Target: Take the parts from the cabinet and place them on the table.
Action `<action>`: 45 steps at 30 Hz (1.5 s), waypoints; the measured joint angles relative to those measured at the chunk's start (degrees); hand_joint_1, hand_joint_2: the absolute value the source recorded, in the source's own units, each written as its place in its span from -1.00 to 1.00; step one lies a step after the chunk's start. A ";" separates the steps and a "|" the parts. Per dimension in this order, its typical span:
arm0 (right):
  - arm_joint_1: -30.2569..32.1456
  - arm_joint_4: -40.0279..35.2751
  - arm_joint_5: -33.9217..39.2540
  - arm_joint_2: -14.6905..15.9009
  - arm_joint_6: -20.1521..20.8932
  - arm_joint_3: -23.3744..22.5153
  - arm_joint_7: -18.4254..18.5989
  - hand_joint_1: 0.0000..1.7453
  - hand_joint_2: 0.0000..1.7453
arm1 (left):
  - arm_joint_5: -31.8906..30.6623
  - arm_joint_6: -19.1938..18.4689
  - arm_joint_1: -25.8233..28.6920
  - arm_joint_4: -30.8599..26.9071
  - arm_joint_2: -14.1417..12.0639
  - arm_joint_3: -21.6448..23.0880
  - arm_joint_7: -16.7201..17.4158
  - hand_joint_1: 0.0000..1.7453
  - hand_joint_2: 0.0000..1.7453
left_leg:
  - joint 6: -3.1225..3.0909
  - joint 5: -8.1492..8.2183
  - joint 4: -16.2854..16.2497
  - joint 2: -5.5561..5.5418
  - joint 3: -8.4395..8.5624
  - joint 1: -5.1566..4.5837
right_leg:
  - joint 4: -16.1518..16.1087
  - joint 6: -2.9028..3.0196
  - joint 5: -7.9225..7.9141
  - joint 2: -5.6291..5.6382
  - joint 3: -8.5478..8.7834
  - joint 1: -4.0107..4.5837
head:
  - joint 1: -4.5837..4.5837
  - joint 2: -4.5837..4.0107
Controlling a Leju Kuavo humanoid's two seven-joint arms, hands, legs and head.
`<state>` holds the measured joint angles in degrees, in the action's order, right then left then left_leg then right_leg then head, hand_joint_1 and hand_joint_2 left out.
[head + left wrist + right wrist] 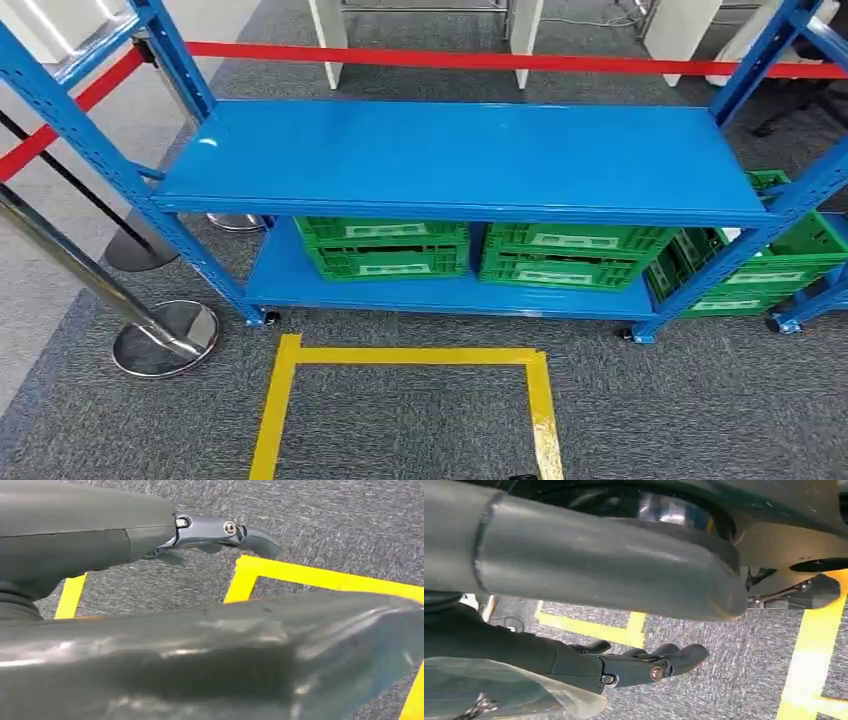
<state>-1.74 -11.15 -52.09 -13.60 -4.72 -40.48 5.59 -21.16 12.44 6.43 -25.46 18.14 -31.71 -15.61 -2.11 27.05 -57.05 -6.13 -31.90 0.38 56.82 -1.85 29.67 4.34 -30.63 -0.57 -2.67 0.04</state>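
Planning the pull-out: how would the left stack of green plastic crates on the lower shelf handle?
The left stack of green plastic crates looks stiff with its ribbed walls. It probably slides easily on the smooth blue lower shelf. Squat, so unlikely to tip; contents hidden, weight unclear.

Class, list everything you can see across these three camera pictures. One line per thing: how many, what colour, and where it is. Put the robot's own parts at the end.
Shelf rack: one, blue, ahead of the robot, top shelf bare.
Crates: four green on the lower shelf, in two stacks of two side by side; more green crates past the rack's right end, number unclear.
Floor tape: yellow outline on the grey carpet in front of the rack.
Barrier belt: red, stretched behind the rack.
Barrier posts: silver, round bases, left of the rack.
White legs: beyond the belt.
Left hand: dark grey fingers, holding nothing, above the carpet.
Right hand: dark grey fingers, extended, holding nothing.
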 joint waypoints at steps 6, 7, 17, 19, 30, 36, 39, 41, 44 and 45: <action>-0.12 0.00 0.13 0.07 0.22 -0.76 -0.63 -1.00 -1.00 | 1.01 0.07 0.36 0.02 0.09 0.33 0.07 -1.00 -1.00 | 0.35 -0.51 1.99 1.99 1.40 0.72 | 16.57 -1.57 7.90 -3.82 -8.43 -0.35 | -0.44 0.00; -0.07 0.00 0.13 0.09 0.33 -0.94 -0.85 -1.00 -1.00 | 1.14 0.09 0.37 0.00 0.09 0.37 0.07 -1.00 -1.00 | 0.54 -0.38 1.85 1.99 1.44 0.82 | 15.66 -1.82 6.49 -3.87 -8.06 -0.52 | -0.39 0.00; -0.11 0.00 0.13 0.04 0.57 -1.35 -1.16 -1.00 -1.00 | 1.70 0.39 0.47 0.00 -0.07 1.07 0.09 -1.00 -1.00 | 3.31 3.16 -3.06 4.13 0.58 1.07 | 1.71 0.76 0.38 -3.76 0.10 -1.03 | -0.35 0.00; -0.01 0.02 0.13 0.06 0.57 -1.42 -1.18 -1.00 -1.00 | 1.70 0.37 0.43 0.00 -0.09 1.29 0.09 -1.00 -1.00 | 3.48 7.56 -12.19 5.44 -3.89 1.04 | 1.71 1.28 0.70 -4.65 0.32 -0.83 | -0.02 0.00; -0.05 0.04 0.13 0.02 0.66 -1.81 -1.27 -1.00 -1.00 | 1.79 0.48 0.63 -0.02 -0.02 1.33 0.09 -1.00 -1.00 | 1.32 1.07 -2.79 6.21 -1.47 -0.24 | 1.01 -0.44 2.76 -6.43 2.12 -0.34 | 0.35 0.00; 0.03 0.02 0.07 0.07 0.66 -2.01 -1.64 -1.00 -1.00 | 2.14 0.55 0.63 -0.04 0.11 1.38 0.26 -1.00 -1.00 | -0.04 1.28 -1.47 5.88 -0.38 0.06 | 17.55 -1.41 9.46 -4.52 -7.48 -0.46 | 0.09 0.00; 0.06 0.02 -0.09 0.07 0.66 -2.08 -1.64 -1.00 -1.00 | 2.14 0.57 0.63 -0.04 0.11 1.40 0.41 -1.00 -1.00 | 0.05 2.09 -1.48 5.32 0.76 -0.02 | 13.64 -1.28 3.45 -4.51 -7.71 -0.46 | 0.04 0.00; 0.08 0.02 -0.22 0.07 0.66 -2.12 -1.62 -1.00 -1.00 | 2.14 0.57 0.63 -0.04 0.15 1.44 0.59 -1.00 -1.00 | 0.42 2.93 -1.48 5.12 1.92 -0.02 | 4.25 -0.67 -2.35 -4.20 -4.24 -0.42 | 0.02 0.00; -0.03 0.02 -0.46 0.07 0.83 -2.23 -1.35 -1.00 -1.00 | 2.23 0.57 0.63 -0.04 0.11 1.64 0.74 -1.00 -1.00 | 1.33 3.53 -1.80 4.98 1.76 -0.31 | 2.60 -0.02 -1.15 -3.88 -2.73 -0.05 | 0.22 0.00; 0.07 0.02 -0.50 0.07 0.85 -2.23 -1.18 -1.00 -1.00 | 2.23 0.57 0.62 -0.04 0.11 1.68 0.76 -1.00 -1.00 | 1.62 3.50 -1.51 4.99 1.89 -0.10 | 2.67 0.26 -1.00 -3.88 -2.71 0.09 | 0.22 0.00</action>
<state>-1.67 -11.13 -52.59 -13.53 -3.87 -42.71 4.42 -18.93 13.00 7.06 -25.51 18.25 -30.03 -14.84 -0.49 30.54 -58.56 -1.14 -30.01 0.29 59.49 -1.59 28.67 0.46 -33.34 -0.47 -2.45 0.04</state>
